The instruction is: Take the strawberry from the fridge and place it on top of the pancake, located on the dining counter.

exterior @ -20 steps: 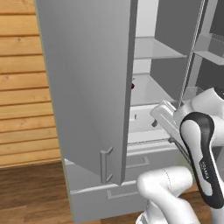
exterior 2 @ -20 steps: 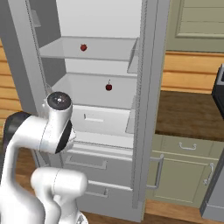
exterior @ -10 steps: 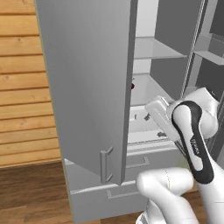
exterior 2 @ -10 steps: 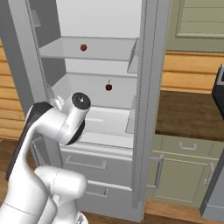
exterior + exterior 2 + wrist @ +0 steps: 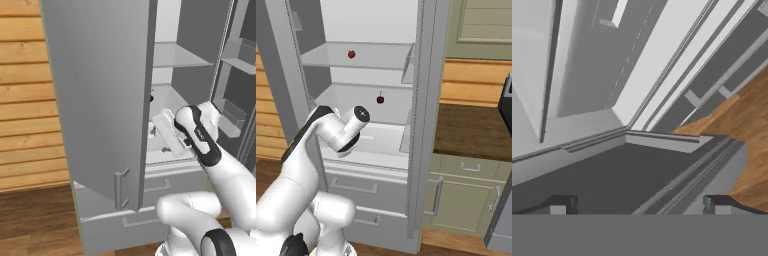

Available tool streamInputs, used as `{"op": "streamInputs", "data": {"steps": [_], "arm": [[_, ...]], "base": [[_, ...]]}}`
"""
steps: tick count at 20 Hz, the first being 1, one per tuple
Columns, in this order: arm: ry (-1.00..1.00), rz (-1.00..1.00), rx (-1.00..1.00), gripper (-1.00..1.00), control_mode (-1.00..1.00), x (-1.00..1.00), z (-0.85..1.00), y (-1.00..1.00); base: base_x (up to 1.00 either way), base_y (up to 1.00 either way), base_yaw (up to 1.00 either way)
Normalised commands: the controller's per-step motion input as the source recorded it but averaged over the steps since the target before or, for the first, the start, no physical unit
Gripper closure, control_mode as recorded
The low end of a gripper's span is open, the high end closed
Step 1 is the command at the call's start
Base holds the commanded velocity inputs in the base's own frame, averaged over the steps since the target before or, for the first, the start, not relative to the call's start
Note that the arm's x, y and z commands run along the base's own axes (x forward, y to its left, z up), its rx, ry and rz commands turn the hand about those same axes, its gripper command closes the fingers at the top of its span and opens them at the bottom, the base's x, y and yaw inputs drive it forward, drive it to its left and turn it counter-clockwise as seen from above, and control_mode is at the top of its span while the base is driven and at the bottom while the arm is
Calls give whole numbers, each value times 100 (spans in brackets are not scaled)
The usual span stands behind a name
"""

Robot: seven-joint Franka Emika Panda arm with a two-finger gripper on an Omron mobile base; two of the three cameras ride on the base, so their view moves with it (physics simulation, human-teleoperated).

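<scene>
In front of fridge [image 5: 421, 125], end effector [image 5: 165, 131] still outside.

fridge [image 5: 100, 100] door hides strawberry [image 5: 351, 54], cherry [image 5: 380, 99] stem barely legible

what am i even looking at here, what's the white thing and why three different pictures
The white thing is a robot arm on a rolling base, standing at an open fridge. Two pictures come from cameras on the base, behind the arm to its left and right. The third comes from a camera on the hand, looking along the claw; its two dark tips at the bottom stand wide apart, holding nothing. Inside the fridge, a small red strawberry sits on the upper shelf and a darker cherry with a stem on the shelf below. The arm is in front of the opening, near the height of the lowest shelf.
</scene>
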Motion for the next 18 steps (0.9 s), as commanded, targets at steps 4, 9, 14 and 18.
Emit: {"op": "streamInputs", "data": {"steps": [4,9,14,18], "arm": [[8,4,15,-100,-100,84,-37,3],[11,8,9,-100,-100,82,-34,4],[7,14,9,-100,-100,54,-34,24],[0,17,12,-100,-100,21,-29,36]], "base": [[0,0,0],[0,0,0],[0,0,0],[0,0,0]]}}
